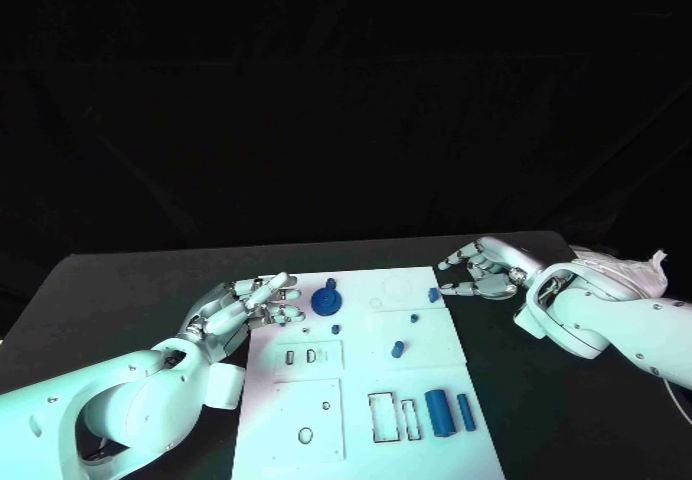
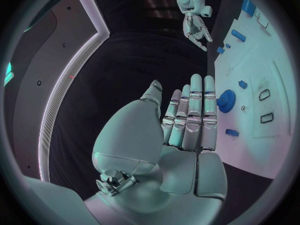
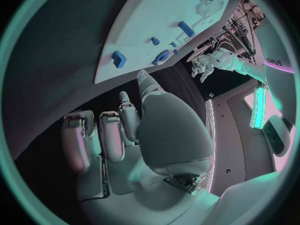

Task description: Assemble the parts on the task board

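— White plastic is seen in the middle of the black bench [image 1: 130, 275]: the task board [image 1: 361, 420], with small blue parts laid on it. Where are the hands placed?

— The left hand [image 1: 245, 307] is held at the board's far-left edge, its fingers [image 2: 195, 110] stretched out straight and side by side, nothing being grasped. Just beyond those fingertips a round blue gear-like part [image 1: 326, 297] is seen on the board, and a small blue peg [image 1: 335, 328] lies just beside it.

— And the right hand?

— The right hand [image 1: 483, 268] is kept off the board's far-right edge, over the bench. Its fingers [image 3: 94, 140] are curled loosely and spread apart, and nothing is held in them. A small blue block [image 1: 434, 294] stands at the board's edge, just beside those fingertips but not touched by them.

— What else is found on the board?

— Between the two hands a blue stub [image 1: 414, 318] and an upright blue post [image 1: 397, 349] are seen. Well apart from both sets of fingers, towards the robot, two blue cylinders [image 1: 440, 412] are laid side by side next to an outlined rectangular slot [image 1: 384, 417].
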You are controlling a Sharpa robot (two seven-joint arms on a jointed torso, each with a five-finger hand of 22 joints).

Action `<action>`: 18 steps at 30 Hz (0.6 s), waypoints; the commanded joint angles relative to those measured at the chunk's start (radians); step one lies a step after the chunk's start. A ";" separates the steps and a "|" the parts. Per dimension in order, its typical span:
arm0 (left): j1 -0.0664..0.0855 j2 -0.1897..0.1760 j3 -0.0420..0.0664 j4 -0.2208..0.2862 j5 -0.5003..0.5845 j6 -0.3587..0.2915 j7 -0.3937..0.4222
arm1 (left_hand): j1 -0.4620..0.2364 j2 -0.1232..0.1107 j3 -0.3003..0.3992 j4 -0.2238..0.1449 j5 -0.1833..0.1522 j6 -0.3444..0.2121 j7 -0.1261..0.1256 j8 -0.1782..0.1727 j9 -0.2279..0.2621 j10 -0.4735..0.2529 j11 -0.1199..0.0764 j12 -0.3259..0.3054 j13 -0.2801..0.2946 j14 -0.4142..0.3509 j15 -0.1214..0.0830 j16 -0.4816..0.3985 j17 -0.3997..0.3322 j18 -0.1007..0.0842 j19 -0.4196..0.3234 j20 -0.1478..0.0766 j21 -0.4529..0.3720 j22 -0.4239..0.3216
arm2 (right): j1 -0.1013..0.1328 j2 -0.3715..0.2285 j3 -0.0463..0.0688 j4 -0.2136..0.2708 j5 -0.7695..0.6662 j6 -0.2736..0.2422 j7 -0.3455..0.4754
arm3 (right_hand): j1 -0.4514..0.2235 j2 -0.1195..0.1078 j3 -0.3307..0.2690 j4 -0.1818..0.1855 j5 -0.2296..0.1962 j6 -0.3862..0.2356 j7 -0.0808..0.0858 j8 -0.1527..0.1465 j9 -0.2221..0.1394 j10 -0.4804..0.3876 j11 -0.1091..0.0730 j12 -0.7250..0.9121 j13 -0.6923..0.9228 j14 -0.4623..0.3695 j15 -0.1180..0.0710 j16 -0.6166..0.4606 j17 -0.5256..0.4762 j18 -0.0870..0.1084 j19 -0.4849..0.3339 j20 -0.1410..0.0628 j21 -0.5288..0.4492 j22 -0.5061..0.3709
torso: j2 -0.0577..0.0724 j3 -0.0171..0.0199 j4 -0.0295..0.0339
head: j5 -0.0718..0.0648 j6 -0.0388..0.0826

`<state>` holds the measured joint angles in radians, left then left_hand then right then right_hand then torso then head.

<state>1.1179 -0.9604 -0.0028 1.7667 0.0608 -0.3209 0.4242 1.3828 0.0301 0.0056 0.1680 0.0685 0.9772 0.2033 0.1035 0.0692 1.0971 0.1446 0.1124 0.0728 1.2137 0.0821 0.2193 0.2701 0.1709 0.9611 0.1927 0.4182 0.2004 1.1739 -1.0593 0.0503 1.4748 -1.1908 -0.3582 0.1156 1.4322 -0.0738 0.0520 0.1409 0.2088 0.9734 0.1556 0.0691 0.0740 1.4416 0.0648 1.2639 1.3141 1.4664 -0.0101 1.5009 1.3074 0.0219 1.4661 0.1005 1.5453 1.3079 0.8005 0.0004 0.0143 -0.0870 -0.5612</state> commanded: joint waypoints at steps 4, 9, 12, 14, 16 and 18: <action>-0.001 0.006 0.000 -0.002 0.002 0.024 0.007 | 0.011 0.001 -0.001 -0.006 0.000 0.001 0.005 -0.003 -0.001 -0.002 0.003 -0.004 0.000 0.003 0.007 -0.004 0.001 0.011 -0.001 0.006 0.002 0.000 | -0.016 0.032 -0.001 -0.043 -0.037 0.011 0.010 | 0.008 0.001 0.000 -0.006 0.002 0.003 -0.004 -0.003 0.000 0.001 -0.003 -0.003 0.053 0.074 0.001 0.005 0.111 -0.006 0.055 0.003 -0.003 0.203 | 0.002 0.0056 -0.0003 | 0.001 -0.001; -0.002 0.008 -0.001 -0.004 0.002 0.025 0.007 | 0.011 0.001 -0.001 -0.006 0.000 0.001 0.005 -0.003 -0.001 -0.002 0.003 -0.004 0.000 0.003 0.007 -0.004 0.001 0.011 -0.001 0.006 0.002 0.000 | -0.028 0.059 -0.001 -0.073 -0.055 0.013 0.000 | 0.010 0.004 0.000 -0.009 0.006 0.004 -0.004 -0.002 0.000 0.001 -0.003 -0.002 0.054 0.074 0.001 0.006 0.112 -0.006 0.056 0.003 -0.003 0.203 | 0.002 0.0038 0.0003 | 0.002 -0.006; -0.003 0.009 -0.001 -0.005 0.002 0.025 0.007 | 0.011 0.001 -0.001 -0.006 0.000 0.001 0.005 -0.003 -0.001 -0.002 0.003 -0.004 0.000 0.003 0.007 -0.004 0.001 0.011 -0.001 0.006 0.002 0.000 | -0.033 0.068 -0.001 -0.080 -0.061 0.015 -0.003 | 0.013 0.006 0.001 -0.011 0.009 0.007 -0.004 -0.001 0.001 0.002 -0.003 -0.001 0.054 0.074 0.001 0.006 0.113 -0.006 0.056 0.003 -0.003 0.203 | 0.002 0.0040 0.0001 | 0.004 -0.007; -0.003 0.009 -0.001 -0.005 0.002 0.025 0.007 | 0.011 0.001 -0.001 -0.006 0.000 0.001 0.005 -0.003 -0.001 -0.002 0.003 -0.004 0.000 0.003 0.007 -0.004 0.001 0.011 -0.001 0.006 0.002 0.000 | -0.035 0.072 -0.001 -0.082 -0.065 0.016 -0.004 | 0.014 0.008 0.002 -0.011 0.009 0.008 -0.004 -0.001 0.001 0.002 -0.003 -0.001 0.055 0.074 0.001 0.006 0.113 -0.006 0.056 0.003 -0.003 0.203 | 0.002 0.0033 0.0000 | 0.005 -0.007; -0.003 0.009 -0.001 -0.005 0.002 0.025 0.006 | 0.011 0.001 -0.001 -0.006 0.000 0.001 0.005 -0.003 -0.001 -0.002 0.003 -0.004 0.000 0.003 0.007 -0.004 0.001 0.011 -0.001 0.006 0.002 0.000 | -0.037 0.077 -0.001 -0.084 -0.069 0.018 -0.006 | 0.016 0.012 0.003 -0.014 0.007 0.013 -0.005 0.001 0.002 0.003 -0.004 0.001 0.056 0.074 0.001 0.007 0.114 -0.007 0.056 0.003 -0.002 0.204 | 0.001 0.0021 -0.0006 | 0.005 -0.009; -0.003 0.009 -0.001 -0.005 0.002 0.025 0.006 | 0.011 0.001 -0.001 -0.006 0.000 0.001 0.005 -0.003 -0.001 -0.002 0.003 -0.004 0.000 0.003 0.007 -0.004 0.001 0.011 -0.001 0.006 0.002 0.000 | -0.039 0.081 -0.001 -0.086 -0.073 0.021 -0.008 | 0.019 0.016 0.006 -0.017 0.003 0.020 -0.006 0.003 0.003 0.004 -0.005 0.002 0.056 0.074 0.000 0.007 0.115 -0.007 0.057 0.003 -0.002 0.204 | 0.001 0.0022 -0.0003 | 0.005 -0.011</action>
<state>1.1150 -0.9532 -0.0040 1.7601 0.0611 -0.3167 0.4241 1.3828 0.0300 0.0056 0.1681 0.0685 0.9772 0.2034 0.1035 0.0692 1.0971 0.1446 0.1124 0.0728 1.2137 0.0821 0.2193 0.2699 0.1710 0.9611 0.1927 0.4182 0.2004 1.1359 -0.9805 0.0494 1.3899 -1.2349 -0.3545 0.1130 1.4416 -0.0644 0.0570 0.1294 0.2149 0.9881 0.1516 0.0691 0.0760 1.4403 0.0661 1.2710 1.3148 1.4664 -0.0101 1.5047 1.3073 0.0219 1.4661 0.1005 1.5453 1.3077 0.8022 0.0035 0.0144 -0.0822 -0.5698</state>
